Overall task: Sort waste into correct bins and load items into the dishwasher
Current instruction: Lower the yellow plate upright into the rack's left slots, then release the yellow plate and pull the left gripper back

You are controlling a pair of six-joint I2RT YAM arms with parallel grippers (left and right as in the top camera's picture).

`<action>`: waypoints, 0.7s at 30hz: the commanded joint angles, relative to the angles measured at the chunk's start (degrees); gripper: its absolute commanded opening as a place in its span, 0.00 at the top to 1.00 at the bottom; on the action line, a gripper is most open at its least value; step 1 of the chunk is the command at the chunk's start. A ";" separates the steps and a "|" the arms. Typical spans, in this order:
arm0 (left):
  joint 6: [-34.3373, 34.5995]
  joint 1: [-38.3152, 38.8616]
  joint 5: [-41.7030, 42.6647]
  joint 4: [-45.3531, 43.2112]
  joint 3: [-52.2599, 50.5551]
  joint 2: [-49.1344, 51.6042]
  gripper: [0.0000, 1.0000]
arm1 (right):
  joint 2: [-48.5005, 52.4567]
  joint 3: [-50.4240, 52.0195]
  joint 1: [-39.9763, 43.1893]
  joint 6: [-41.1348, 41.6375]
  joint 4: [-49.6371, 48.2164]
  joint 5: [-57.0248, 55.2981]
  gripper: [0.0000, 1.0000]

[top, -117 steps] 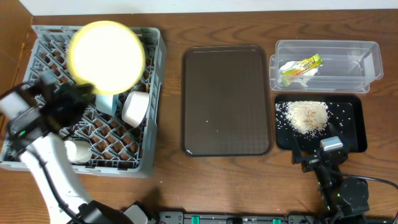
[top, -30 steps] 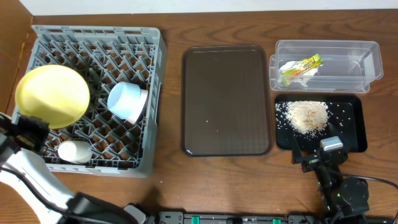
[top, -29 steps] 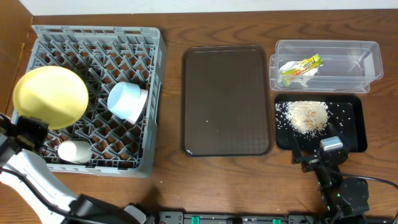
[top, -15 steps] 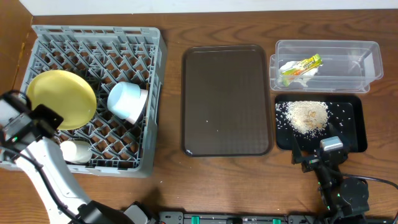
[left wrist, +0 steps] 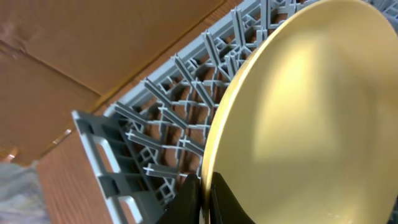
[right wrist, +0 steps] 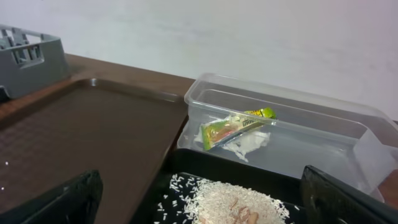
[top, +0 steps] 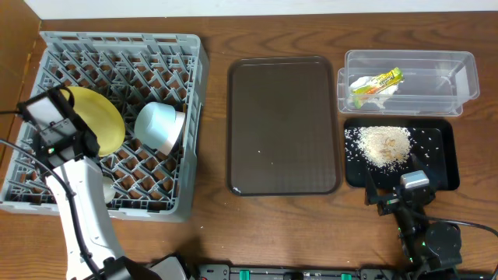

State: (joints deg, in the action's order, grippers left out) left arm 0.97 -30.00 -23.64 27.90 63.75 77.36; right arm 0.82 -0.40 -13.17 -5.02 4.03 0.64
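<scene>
Wooden table (top: 212, 35), white wall (right wrist: 186, 31), grey rack (top: 194, 78), left hand (left wrist: 205, 199) gripping plate (left wrist: 311, 112)

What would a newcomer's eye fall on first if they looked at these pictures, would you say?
The bright yellow plate stands out most, tilted on edge in the left part of the grey dish rack, with the left gripper shut on its rim. Next come the pale heap of rice on the black tray at the right, and the colourful wrapper in the clear tub just beyond it.
</scene>
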 commanded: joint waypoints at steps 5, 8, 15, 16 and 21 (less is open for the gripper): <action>-3.15 1.05 -5.29 -1.49 0.11 -0.20 0.92 | -0.11 0.09 0.39 0.24 0.24 0.26 0.01; -3.43 1.05 -5.38 -1.90 0.11 -0.15 0.92 | -0.11 0.09 0.39 0.24 0.24 0.26 0.01; -3.48 1.05 -5.38 -1.64 0.11 0.61 0.93 | -0.11 0.09 0.42 0.24 0.24 0.26 0.01; -3.48 1.05 -5.38 -1.64 0.11 0.66 0.93 | -0.11 0.09 0.42 0.24 0.24 0.26 0.01; 5.05 0.31 -5.33 1.20 0.11 0.66 0.88 | -0.11 0.09 0.42 0.24 0.24 0.26 0.01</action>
State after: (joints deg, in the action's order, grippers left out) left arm -0.97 -29.15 -27.64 27.31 63.75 77.54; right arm 0.82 -0.40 -13.17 -5.04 4.03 0.64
